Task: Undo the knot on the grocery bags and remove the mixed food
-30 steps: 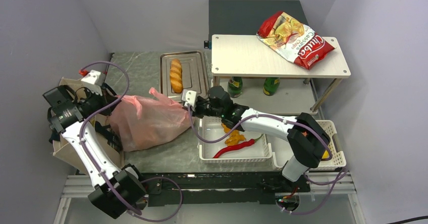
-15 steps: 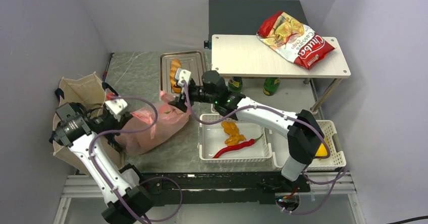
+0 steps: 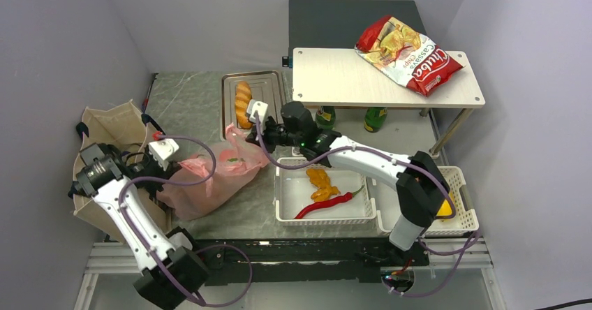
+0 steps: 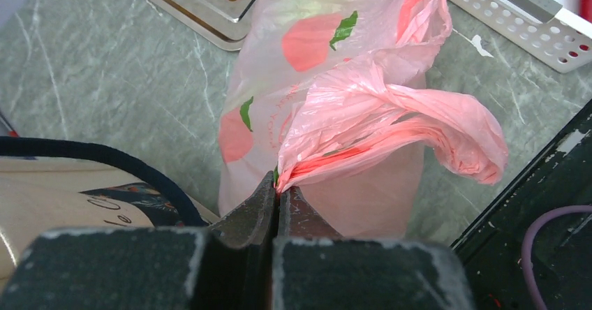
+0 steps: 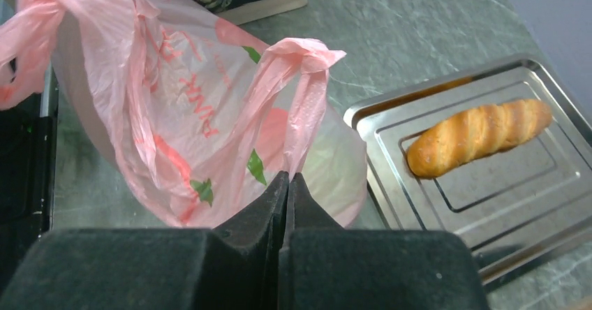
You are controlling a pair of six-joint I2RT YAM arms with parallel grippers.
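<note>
Progress?
Knot looks undone: left claw (image 4: 279,193) and right claw (image 5: 288,179) each pinch one loop of the pink bag (image 4: 314,45), stretched between them.
Remaining?
Widening it, emptying contents.

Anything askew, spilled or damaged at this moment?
Nothing stands out. The pink bag rests on the table, stretched between the left claw and the right claw, each shut on one of its handles; no tear or spill shows.
</note>
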